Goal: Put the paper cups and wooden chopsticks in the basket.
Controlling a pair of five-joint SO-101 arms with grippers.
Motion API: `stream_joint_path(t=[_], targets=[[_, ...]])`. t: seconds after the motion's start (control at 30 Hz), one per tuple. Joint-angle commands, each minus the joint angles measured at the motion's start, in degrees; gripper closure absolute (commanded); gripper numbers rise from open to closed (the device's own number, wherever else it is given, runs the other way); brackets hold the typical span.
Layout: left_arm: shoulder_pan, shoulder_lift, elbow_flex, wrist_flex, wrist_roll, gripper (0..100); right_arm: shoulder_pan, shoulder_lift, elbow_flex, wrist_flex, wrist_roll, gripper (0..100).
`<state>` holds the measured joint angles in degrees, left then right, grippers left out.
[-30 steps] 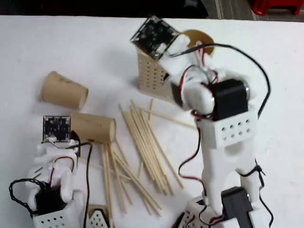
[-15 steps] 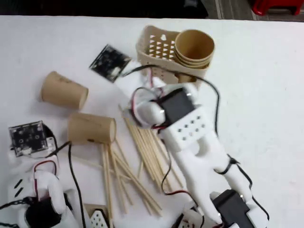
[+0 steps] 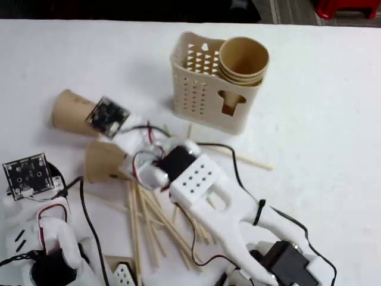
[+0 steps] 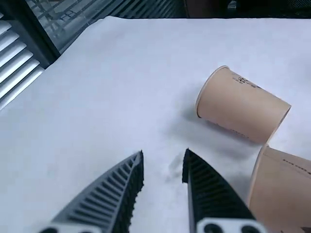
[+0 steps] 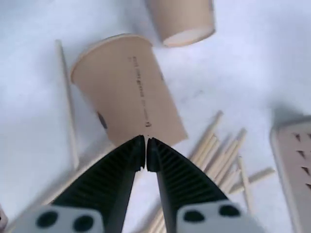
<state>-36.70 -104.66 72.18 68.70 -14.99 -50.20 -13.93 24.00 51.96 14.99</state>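
light: bright, diffuse | shadows: soft, faint under paper cup (image 4: 241, 104)

A white table (image 3: 333, 119) carries it all. A cream perforated basket (image 3: 196, 104) stands upright toward the far side. On the left, two paper cups lie on their sides, the farther cup (image 3: 68, 110) close to the nearer cup (image 3: 104, 162). Wooden chopsticks (image 3: 146, 220) sprawl in a loose heap near the arms, and a stray chopstick (image 3: 250, 159) lies just before the basket.

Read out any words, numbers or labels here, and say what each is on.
Paper cup by the right gripper: a line of print along its side, too blurred to read.
Other paper cup: dark print near its rim, too small to read.
No other text shows.
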Motion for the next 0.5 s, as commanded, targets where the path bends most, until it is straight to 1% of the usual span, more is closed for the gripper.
stream_joint_path(t=[0.0,0.07,0.17,0.33,0.47], targets=[[-0.57,0.22,2.9,-2.2,0.62,85,-1.1,-1.1,3.87,-4.35,0.0,98.0],[-0.57,0.22,4.92,-3.52,0.62,85,-0.66,0.31,5.27,-4.79,0.44,98.1],[-0.57,0.22,6.07,-4.13,0.62,85,1.63,4.18,5.8,-4.26,2.99,98.1],[-0.57,0.22,5.98,-4.13,0.44,85,9.98,8.4,5.54,-3.47,3.6,98.1],[-0.4,0.22,5.8,-4.13,0.44,85,14.55,8.48,5.36,-0.75,3.69,98.1]])
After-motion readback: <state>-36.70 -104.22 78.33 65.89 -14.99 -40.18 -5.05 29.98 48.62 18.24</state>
